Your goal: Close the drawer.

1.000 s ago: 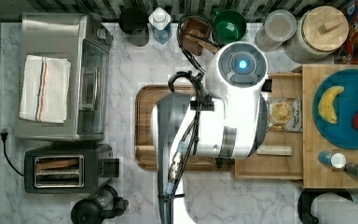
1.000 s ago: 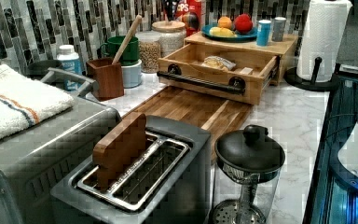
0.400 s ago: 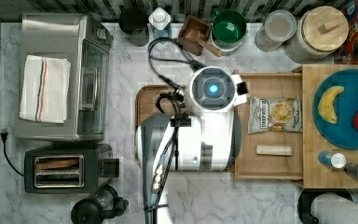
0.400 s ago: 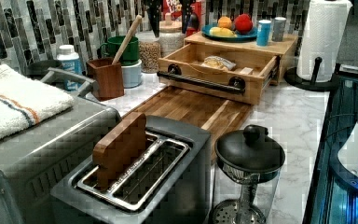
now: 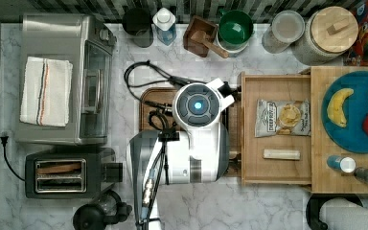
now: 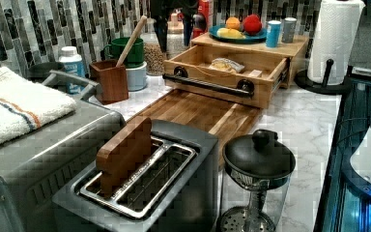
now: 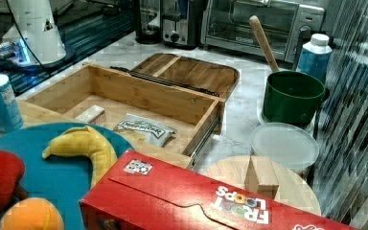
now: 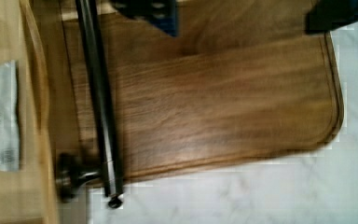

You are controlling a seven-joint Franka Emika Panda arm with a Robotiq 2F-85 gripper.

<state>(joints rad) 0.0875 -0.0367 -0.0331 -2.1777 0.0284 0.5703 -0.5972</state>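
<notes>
Claw (image 8: 242, 14) hangs over the dark cutting board (image 8: 214, 107), fingers well apart, nothing betw. them. The drawer's black handle bar (image 8: 98, 93) runs just beside one finger (image 8: 154, 14), outside the gap, no contact visible.

Risk 1: claw sits too high or too far off the bar. A push toward the drawer could ride over the bar, or a fingertip could hook under it and lift rather than shove.

Risk 2: wrist view has the bar's end and its round mount close by, so the claw looks nearer one end of the handle than its middle. An off-centre push would prob. skew the drawer on its runners and jam it part-way.

The drawer (image 5: 278, 91) is pulled fully out toward the top view's left, at the top view's right end of the worktop (image 5: 268, 206), its front wall touching or just over the board's edge; can't tell which. If it drags on the board, the board may slide w/ it or stall the push.

Inside: a chip bag (image 5: 282, 117) and a small pale block (image 5: 281, 154), both lying flat. The bag looks low enough, but a puffed corner could catch the slab's lip.

Farthest: the butcher-block slab (image 5: 316, 182) w/ the blue plate (image 5: 354, 139) and fruit. Too hard a shove could jolt the slab and roll things off.
</notes>
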